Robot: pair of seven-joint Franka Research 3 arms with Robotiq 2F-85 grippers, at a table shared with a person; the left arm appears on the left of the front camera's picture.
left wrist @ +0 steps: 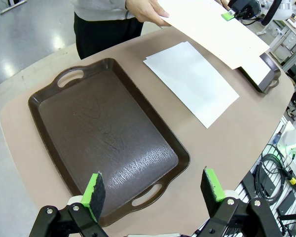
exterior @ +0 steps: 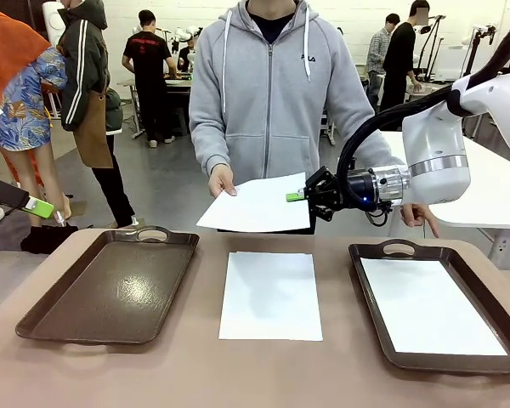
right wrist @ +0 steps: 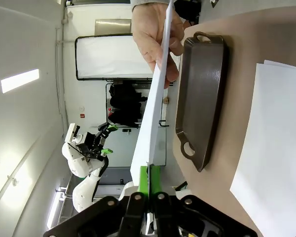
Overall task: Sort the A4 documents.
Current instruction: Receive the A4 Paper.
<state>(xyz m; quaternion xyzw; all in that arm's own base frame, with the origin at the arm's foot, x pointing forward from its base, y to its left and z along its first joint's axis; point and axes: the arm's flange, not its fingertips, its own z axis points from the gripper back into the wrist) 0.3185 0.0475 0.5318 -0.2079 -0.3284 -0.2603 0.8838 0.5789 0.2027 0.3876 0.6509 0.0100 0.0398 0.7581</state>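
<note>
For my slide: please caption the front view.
The right pincer grips the paper sheet held out by the person's hand.

The right arm (exterior: 442, 149) has a smooth white shell, rounded at the joint, with a ribbed silver ring where the wrist begins. A thick black cable (exterior: 350, 144) runs beside it in an arc, and thinner black wires hang under the wrist (a small blue part shows there too). The right gripper (exterior: 296, 196) is black with bright green pads. The left gripper (left wrist: 153, 190) has black link fingers with round screws at the pivots, and its pads (left wrist: 93, 191) are green blocks. The person wears a grey zip hoodie (exterior: 268, 102) with white drawstrings, a small dark logo on the chest, long sleeves with ribbed cuffs, and a dark shirt beneath.
</note>
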